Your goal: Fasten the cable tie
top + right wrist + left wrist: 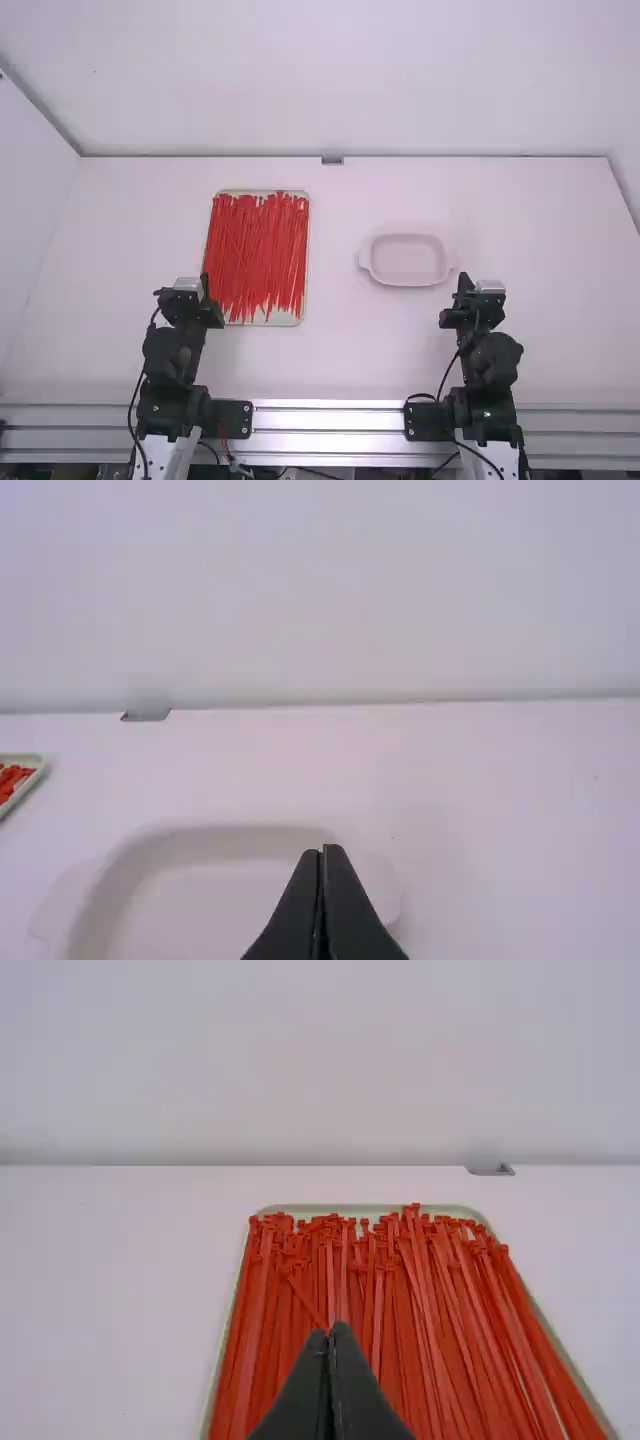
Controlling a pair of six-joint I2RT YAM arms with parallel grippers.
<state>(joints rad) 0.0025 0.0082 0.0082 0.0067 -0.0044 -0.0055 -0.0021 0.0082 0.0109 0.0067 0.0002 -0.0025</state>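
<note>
Looking light, springy and best pinched mid-strap, red cable ties (258, 255) lie near the closed, empty left end effector (331, 1332).

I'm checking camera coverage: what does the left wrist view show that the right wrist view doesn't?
Left wrist view: the left claw, shut, above the red cable ties heaped across their tray. Right wrist view: the right claw, shut, above an empty white dish. Both: the white table, the small grey tab at its far edge, and the tray, though the right wrist view catches just a corner with a few ties.
</note>
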